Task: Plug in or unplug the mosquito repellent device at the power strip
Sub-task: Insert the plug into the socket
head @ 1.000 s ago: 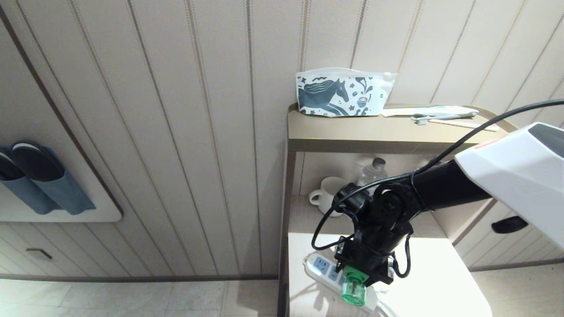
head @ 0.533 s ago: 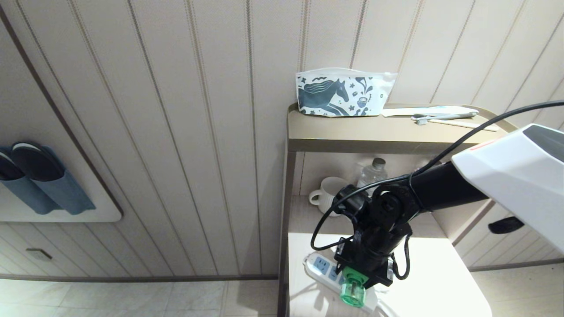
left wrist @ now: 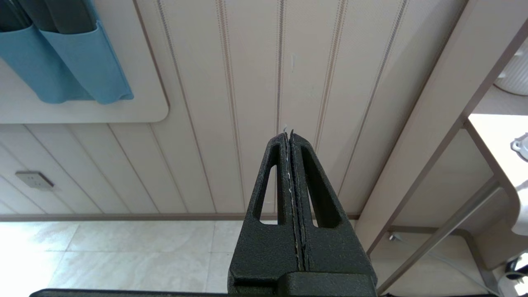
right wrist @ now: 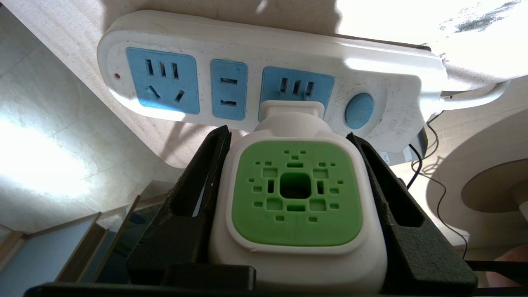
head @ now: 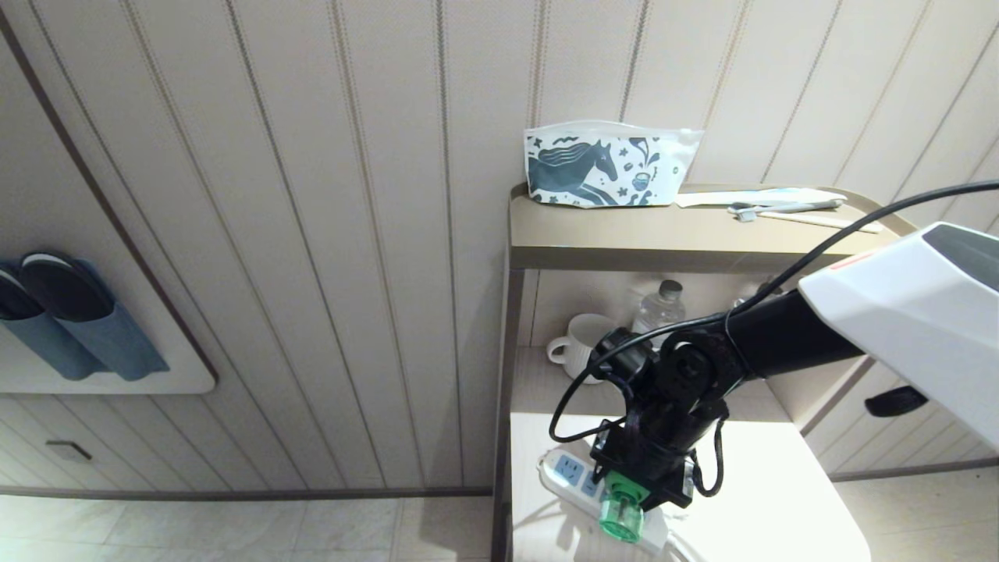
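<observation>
Contact looked made: the right pincer (right wrist: pixel 295 206) clamped the mosquito repellent device (right wrist: pixel 296 194) by its white sides, its plug meeting the blue socket beside the round button on the power strip (right wrist: pixel 387 86) at the bench's (head: pixel 780 499) left edge. Whether it was fully seated I could not tell. The left pincer (left wrist: pixel 291 138) hung pressed together, away from the bench.

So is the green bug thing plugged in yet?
Nearly, or just coming out; I cannot tell which. The right pincer grips the mosquito repellent device, whose plug sits at the socket beside the round button on the power strip. Letting go is left. The left pincer is shut and idle.
</observation>
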Tool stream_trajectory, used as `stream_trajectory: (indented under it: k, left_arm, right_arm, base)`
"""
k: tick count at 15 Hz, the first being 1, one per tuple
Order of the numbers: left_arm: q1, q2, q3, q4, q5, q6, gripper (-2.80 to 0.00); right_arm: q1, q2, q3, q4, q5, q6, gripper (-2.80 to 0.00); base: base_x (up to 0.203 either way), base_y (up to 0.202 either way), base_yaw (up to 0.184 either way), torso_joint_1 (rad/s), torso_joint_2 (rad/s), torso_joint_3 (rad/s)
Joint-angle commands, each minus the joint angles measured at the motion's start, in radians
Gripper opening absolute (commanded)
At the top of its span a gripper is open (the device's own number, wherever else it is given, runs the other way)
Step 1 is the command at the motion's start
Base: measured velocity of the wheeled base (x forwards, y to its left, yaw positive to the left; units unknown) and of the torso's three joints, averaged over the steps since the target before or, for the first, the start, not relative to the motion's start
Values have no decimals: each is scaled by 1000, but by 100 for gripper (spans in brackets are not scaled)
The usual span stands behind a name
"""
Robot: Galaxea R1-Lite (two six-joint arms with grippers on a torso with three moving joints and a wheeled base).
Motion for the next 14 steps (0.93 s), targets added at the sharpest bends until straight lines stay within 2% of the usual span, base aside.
stream_trajectory:
  k: [1,14]
  left_arm:
    - [0,0,0,0,0,0,-280]
    - [0,0,0,0,0,0,-280]
  right_arm:
    - [-3,-6,7,1,-1,6,-280]
    - [3,-18,24,-21,-3,4,-280]
  base:
    - [0,0,0,0,0,0]
    - [0,0,0,0,0,0]
